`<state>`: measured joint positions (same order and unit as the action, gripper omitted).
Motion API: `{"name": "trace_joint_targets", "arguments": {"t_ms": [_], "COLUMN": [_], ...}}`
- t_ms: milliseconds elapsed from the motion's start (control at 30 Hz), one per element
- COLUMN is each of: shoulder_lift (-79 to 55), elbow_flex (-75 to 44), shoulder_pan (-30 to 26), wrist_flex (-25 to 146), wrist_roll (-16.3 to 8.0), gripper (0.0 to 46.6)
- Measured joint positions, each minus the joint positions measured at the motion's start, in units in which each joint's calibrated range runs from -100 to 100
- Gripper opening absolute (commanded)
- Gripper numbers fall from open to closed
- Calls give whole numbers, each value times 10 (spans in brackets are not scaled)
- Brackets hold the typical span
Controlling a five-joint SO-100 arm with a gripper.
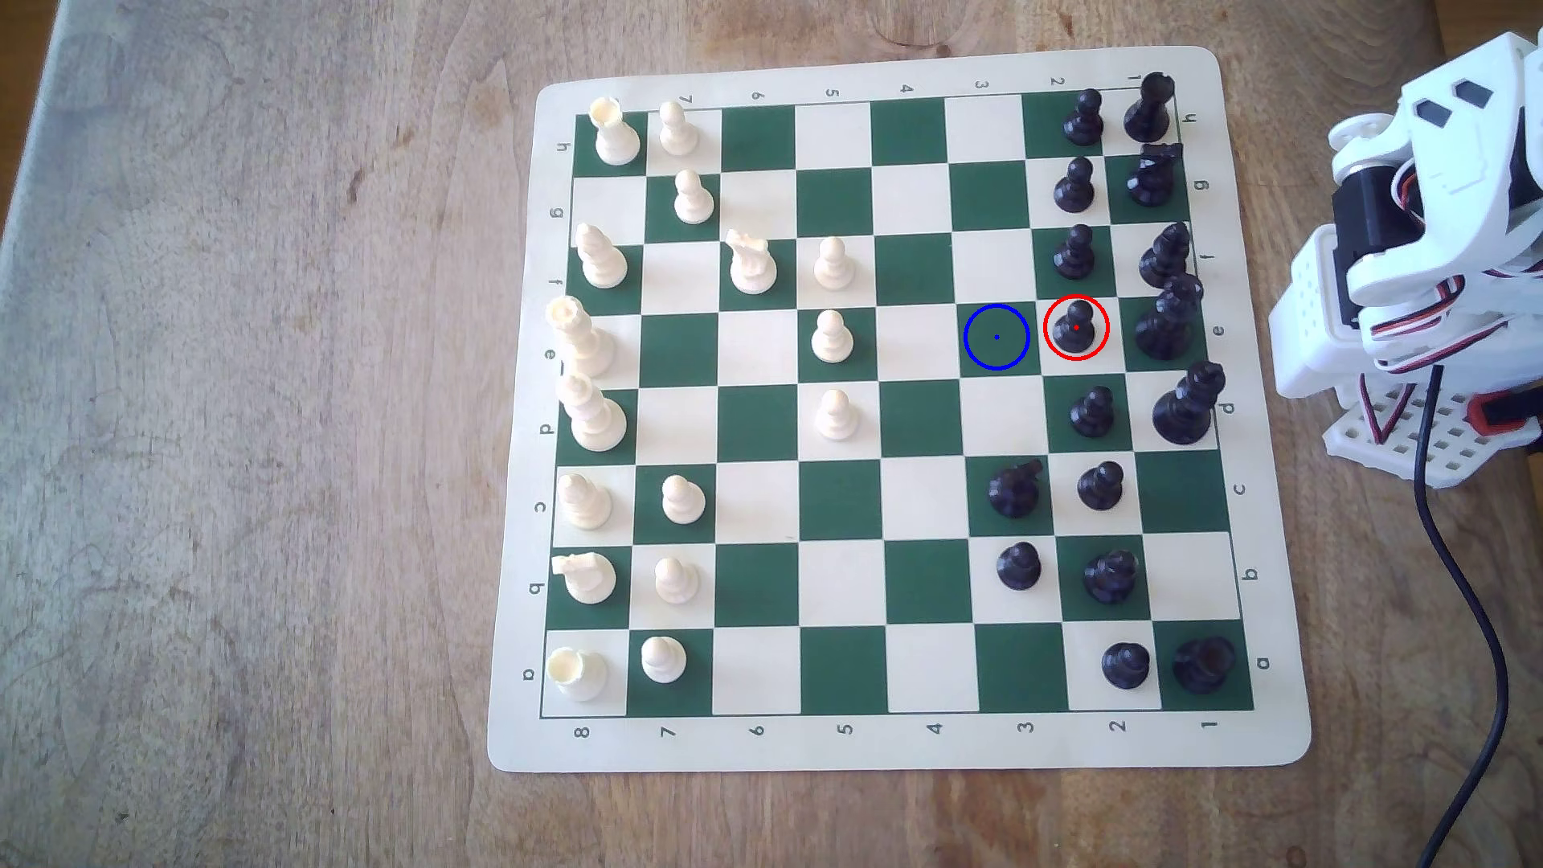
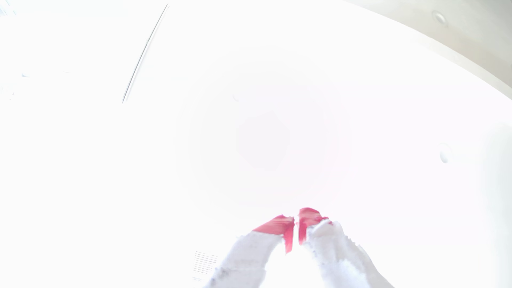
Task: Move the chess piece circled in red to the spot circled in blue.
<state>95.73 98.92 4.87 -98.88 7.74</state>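
Note:
A small black pawn, the chess piece circled in red, stands on a cream square in the board's second column from the exterior view's right. Directly to its left in that view lies the spot circled in blue, a bare dark green square with a blue dot. My white arm is folded up off the board at the exterior view's right edge, well away from the pawn. In the overexposed wrist view my gripper points at a bright ceiling, its red-tipped fingers pressed together with nothing between them.
Other black pawns stand just above and below the circled one in the exterior view, and taller black pieces to its right. Cream pieces occupy the board's left half. A black cable trails over the wooden table.

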Motion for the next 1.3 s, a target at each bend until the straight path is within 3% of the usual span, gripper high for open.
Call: {"name": "trace_joint_targets", "arguments": {"t_ms": [300,633,967,1100,1200,1300], "shoulder_lift": [-1,-1,-2,-2,-14,-39], "elbow_flex": [-16,-160,-224,-266,-305,-344], "shoulder_pan": [22,32,46,51,61,70], "wrist_flex": [67,522,908,1092,1214,1299], "wrist_roll": [2,0,-5,-42,-25,-33], "gripper": [2,2,2,12,10,10]}}
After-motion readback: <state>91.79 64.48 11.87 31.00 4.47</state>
